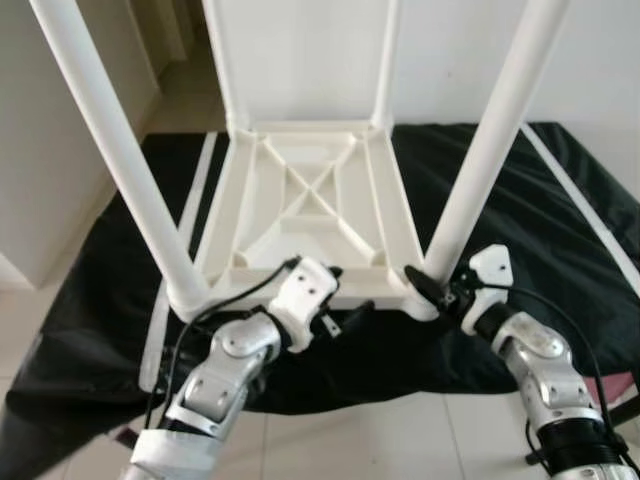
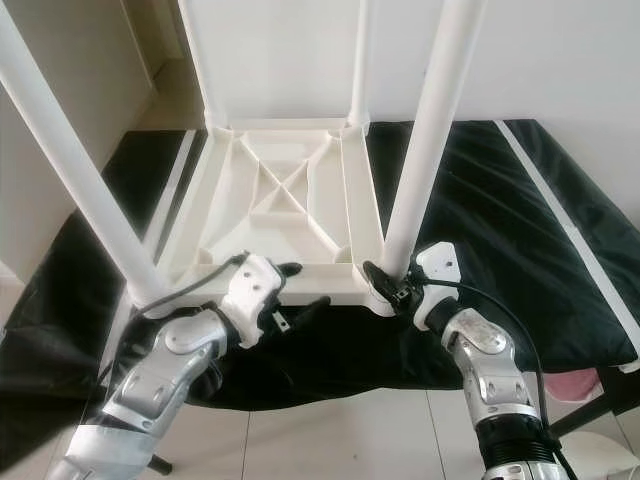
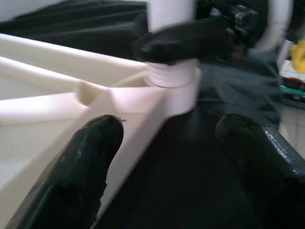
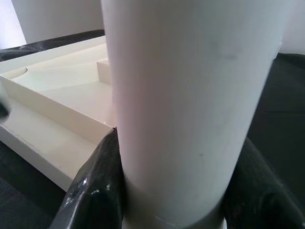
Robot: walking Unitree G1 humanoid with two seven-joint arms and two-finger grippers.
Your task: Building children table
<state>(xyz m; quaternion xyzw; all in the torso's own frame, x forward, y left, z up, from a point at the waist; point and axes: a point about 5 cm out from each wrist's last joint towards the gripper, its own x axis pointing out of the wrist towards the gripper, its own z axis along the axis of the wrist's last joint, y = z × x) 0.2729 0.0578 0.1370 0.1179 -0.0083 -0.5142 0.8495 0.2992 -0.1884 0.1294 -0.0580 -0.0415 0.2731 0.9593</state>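
A white plastic children's table (image 1: 310, 200) lies upside down on a black cloth, its legs pointing up. My right gripper (image 1: 428, 285) is shut on the near right leg (image 1: 490, 140) just above its socket. In the right wrist view the black fingers (image 4: 95, 191) hug the leg (image 4: 190, 95) on both sides. My left gripper (image 1: 340, 300) is open at the table's near rim, between the two near legs. In the left wrist view one of its fingers (image 3: 90, 162) lies by the rim and the other is over the cloth. The leg's threaded base (image 3: 171, 74) sits in the corner socket.
The black cloth (image 1: 560, 230) with white stripes covers the work table top under the table. The near left leg (image 1: 120, 160) rises steeply past my left arm. White walls stand close behind and at the left. A pink object (image 2: 585, 385) lies at the cloth's right edge.
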